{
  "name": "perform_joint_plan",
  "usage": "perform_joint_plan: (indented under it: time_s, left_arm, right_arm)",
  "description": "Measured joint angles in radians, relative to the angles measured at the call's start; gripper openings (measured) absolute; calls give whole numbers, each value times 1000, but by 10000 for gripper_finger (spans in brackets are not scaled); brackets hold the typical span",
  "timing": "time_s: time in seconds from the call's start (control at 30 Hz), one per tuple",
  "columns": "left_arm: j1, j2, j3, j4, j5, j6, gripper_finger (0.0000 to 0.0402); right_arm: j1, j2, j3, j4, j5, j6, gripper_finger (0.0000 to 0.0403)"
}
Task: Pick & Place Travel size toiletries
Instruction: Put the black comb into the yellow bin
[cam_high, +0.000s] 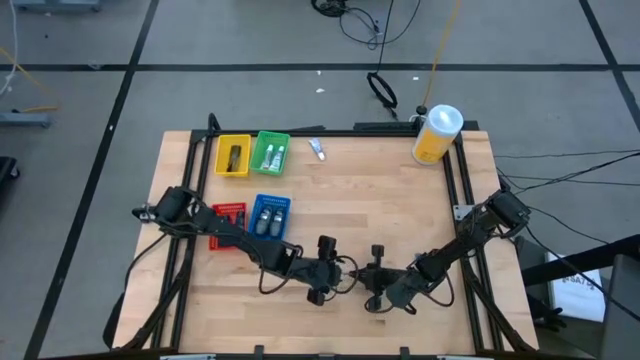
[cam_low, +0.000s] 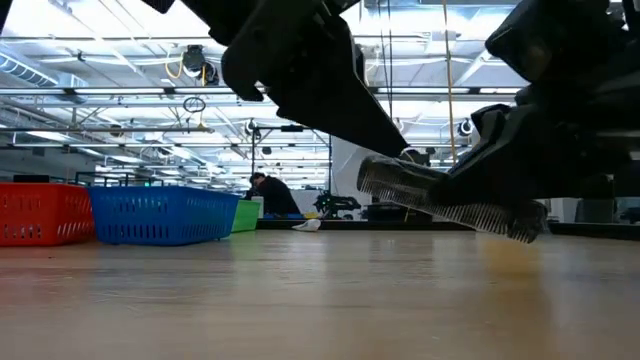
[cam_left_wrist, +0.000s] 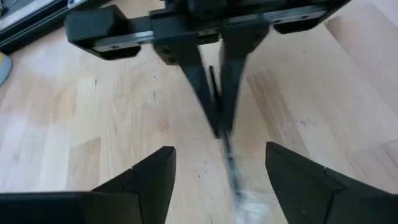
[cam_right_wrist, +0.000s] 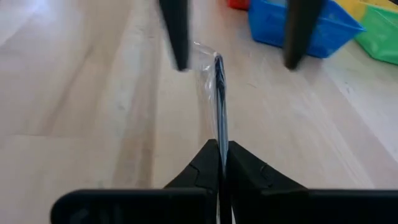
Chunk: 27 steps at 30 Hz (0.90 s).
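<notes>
A black comb (cam_low: 450, 200) in a clear wrapper hangs low over the near middle of the table. My right gripper (cam_right_wrist: 222, 146) is shut on it. In the right wrist view the comb (cam_right_wrist: 219, 93) shows edge-on and reaches forward out of the fingers. My left gripper (cam_left_wrist: 219, 149) faces it, open. Its two fingers (cam_right_wrist: 177, 37) stand on either side of the comb's free end, clear of it. In the high view the two grippers, left (cam_high: 345, 282) and right (cam_high: 368, 285), meet nose to nose. A small white tube (cam_high: 317, 149) lies on the table near the far edge. My right gripper pinches one end of the comb (cam_right_wrist: 221, 134) between its two shut fingers, which press on the comb's flat sides. The comb runs straight on from the fingers, along them. It is lifted clear of the table and tilted, its teeth (cam_low: 470, 215) pointing down.
At the table's left, a yellow tray (cam_high: 233, 157) and a green tray (cam_high: 271, 153) stand far back, with a red tray (cam_high: 228, 225) and a blue tray (cam_high: 269, 215) nearer. A yellow container with a white lid (cam_high: 436, 135) stands at the far right corner.
</notes>
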Motion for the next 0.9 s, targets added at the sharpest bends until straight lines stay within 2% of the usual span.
perform_joint_plan:
  time_s: [0.1,0.23,0.4,0.6,0.77,0.9]
  left_arm:
    - [10,0,-14,3,7,-14,244]
    - [28,0,-27,2,9,-39,216]
    - [38,0,-34,4,52,-41,157]
    - [37,0,-34,7,55,-37,76]
    - [38,0,-34,0,57,-34,13]
    - [37,-1,-33,-45,35,-40,10]
  right_arm:
    - [0,0,-4,1,12,2,9]
    - [0,0,-4,8,15,1,9]
    - [0,0,-4,16,16,0,9]
    - [0,0,-4,15,21,0,12]
    - [0,0,-4,19,18,0,36]
    - [-2,-9,-4,48,14,4,83]
